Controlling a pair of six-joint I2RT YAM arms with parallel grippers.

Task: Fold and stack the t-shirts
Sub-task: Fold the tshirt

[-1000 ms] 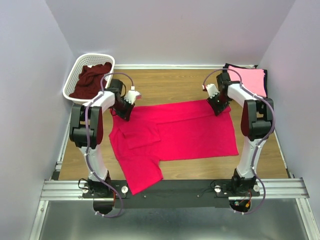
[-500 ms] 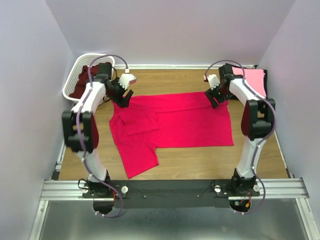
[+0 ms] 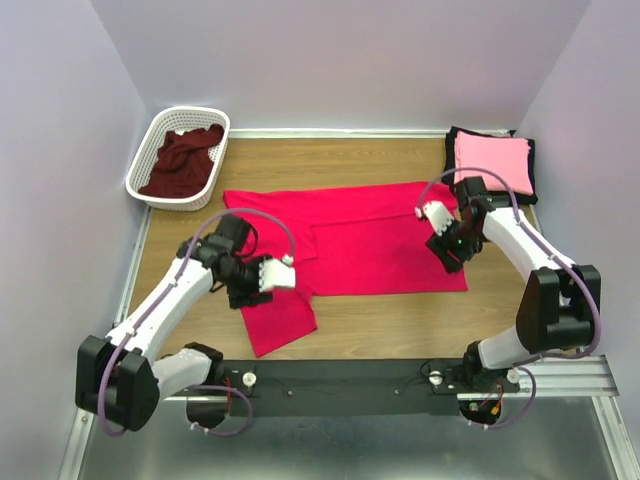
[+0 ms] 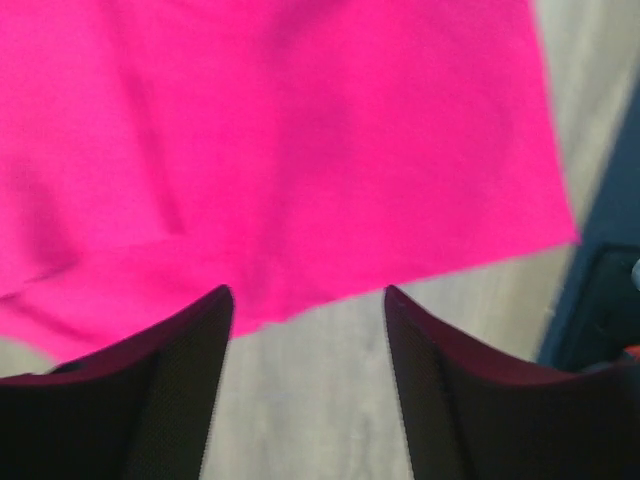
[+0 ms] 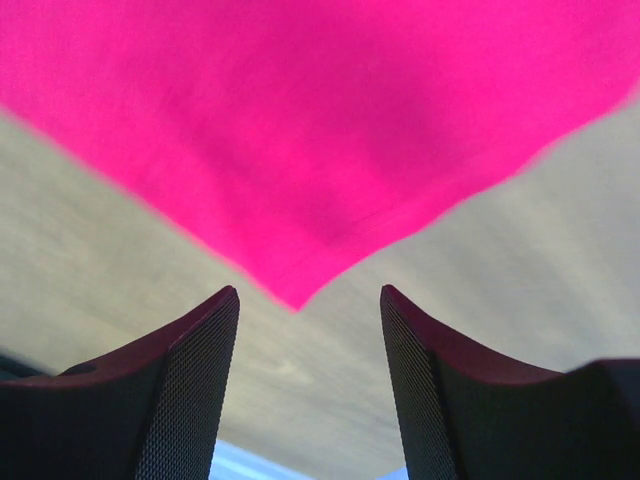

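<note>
Nearby: white basket (image 3: pixel 190 110) holds maroon shirt (image 3: pixel 182 162) | pink shirt (image 3: pixel 490 162) far-right corner

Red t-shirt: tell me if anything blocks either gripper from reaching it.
Nothing visible does. The left gripper hangs open over an edge of the red t-shirt, and the right gripper hangs open over its near-right corner.

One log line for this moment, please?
red t-shirt: spread on table | left gripper: open above its edge | right gripper: open above its corner
</note>
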